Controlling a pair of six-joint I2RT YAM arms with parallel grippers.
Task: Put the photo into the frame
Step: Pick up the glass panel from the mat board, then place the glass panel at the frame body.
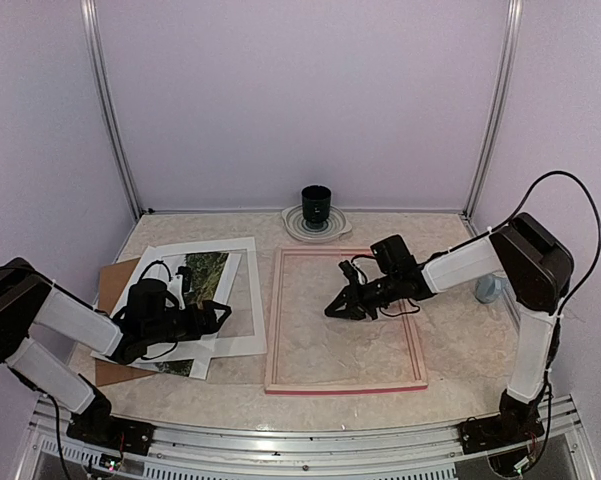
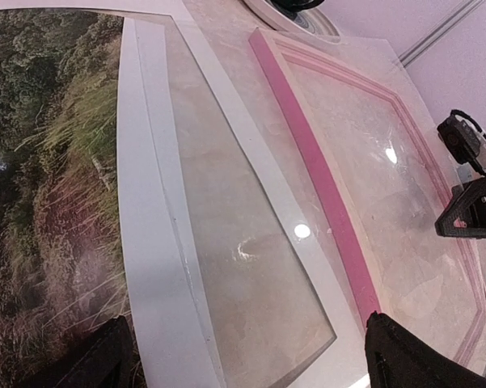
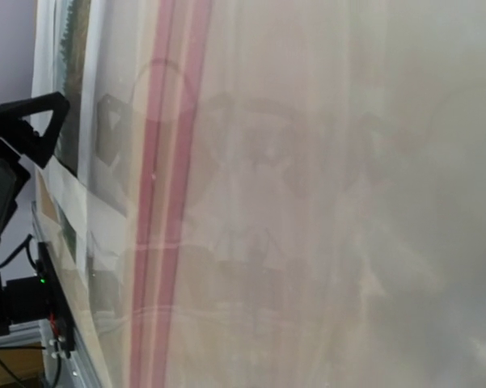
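Not yet loaded: photo (image 1: 208, 272) lies left of bare frame (image 1: 345, 388), left gripper (image 1: 218, 315) spread wide there; right gripper (image 1: 335, 308) above frame, opening unclear.

I am counting two grippers of my own, the left gripper (image 1: 220, 315) and the right gripper (image 1: 332, 310). Around them I am seeing one frame (image 1: 345, 385), one photo (image 1: 208, 272), one white mat (image 1: 235, 345), one brown board (image 1: 115, 275) and one clear sheet, five flat things in all. Farther back I am making out one black cup (image 1: 316, 203) standing on one pale dish (image 1: 292, 225), and one bluish thing (image 1: 488, 290) at my right, too hidden for me to name.
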